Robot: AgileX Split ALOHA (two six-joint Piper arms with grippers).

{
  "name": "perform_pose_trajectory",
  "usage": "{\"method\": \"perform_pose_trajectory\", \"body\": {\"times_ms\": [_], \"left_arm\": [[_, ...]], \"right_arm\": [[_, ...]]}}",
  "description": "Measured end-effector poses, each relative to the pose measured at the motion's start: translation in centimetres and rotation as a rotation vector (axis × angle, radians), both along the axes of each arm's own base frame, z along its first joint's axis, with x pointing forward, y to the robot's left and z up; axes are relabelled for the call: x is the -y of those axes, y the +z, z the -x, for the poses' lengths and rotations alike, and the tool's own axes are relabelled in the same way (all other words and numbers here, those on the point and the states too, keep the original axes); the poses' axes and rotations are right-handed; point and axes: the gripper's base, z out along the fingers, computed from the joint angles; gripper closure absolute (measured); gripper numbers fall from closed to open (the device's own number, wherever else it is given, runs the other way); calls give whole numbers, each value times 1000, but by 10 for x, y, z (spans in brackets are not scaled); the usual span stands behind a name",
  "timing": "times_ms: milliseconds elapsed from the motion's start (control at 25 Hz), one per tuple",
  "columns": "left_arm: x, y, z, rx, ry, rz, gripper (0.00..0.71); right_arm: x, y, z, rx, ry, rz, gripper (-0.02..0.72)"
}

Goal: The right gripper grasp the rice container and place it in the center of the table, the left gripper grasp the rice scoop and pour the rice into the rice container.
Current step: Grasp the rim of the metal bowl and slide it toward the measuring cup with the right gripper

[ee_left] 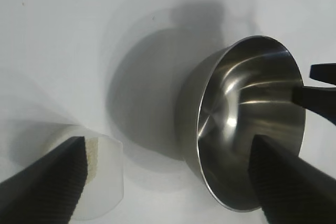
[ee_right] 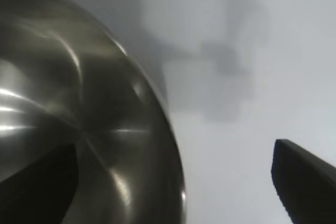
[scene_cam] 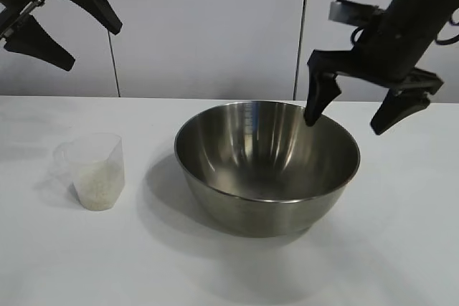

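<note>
The steel rice container (scene_cam: 265,170) stands on the white table (scene_cam: 409,249) near its middle, empty inside. My right gripper (scene_cam: 343,125) is open over the container's far right rim, one finger above the inside and one outside, not gripping. In the right wrist view the rim (ee_right: 173,150) lies between the open jaws. The clear rice scoop (scene_cam: 92,170) stands upright at the left, with rice (scene_cam: 97,185) in its lower part. My left gripper (scene_cam: 95,49) is open, high above the scoop at the upper left. The left wrist view shows the scoop (ee_left: 105,177) and the container (ee_left: 247,124) below.
A pale panelled wall stands behind the table. In the left wrist view the right gripper's fingers (ee_left: 320,95) show at the container's far rim. Bare table (ee_left: 63,51) lies between scoop and container, and in front of them.
</note>
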Motion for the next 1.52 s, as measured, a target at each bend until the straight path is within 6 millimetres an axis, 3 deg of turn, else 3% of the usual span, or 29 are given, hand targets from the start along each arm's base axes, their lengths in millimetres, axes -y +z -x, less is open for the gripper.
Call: {"method": "perform_pose_trajectory", "body": {"times_ms": [280, 400, 520, 680, 880, 1280, 1520], "left_arm": [[0, 0, 0, 1, 1, 0, 106], [0, 0, 0, 2, 2, 0, 106], [0, 0, 0, 2, 2, 0, 106], [0, 0, 0, 3, 2, 0, 106], [0, 0, 0, 3, 2, 0, 106], [0, 0, 0, 4, 3, -1, 106], [0, 0, -1, 4, 4, -1, 106]], "right_arm": [[-4, -33, -5, -68, -21, 7, 36], [-4, -39, -5, -82, -21, 10, 85], [-4, -44, -6, -92, -23, 10, 220], [-5, -44, -5, -98, -32, -3, 491], [-6, -45, -5, -111, -32, -7, 669], [-9, -39, -2, -118, -30, -54, 694], [-4, -16, 1, -91, -39, -100, 694]]}}
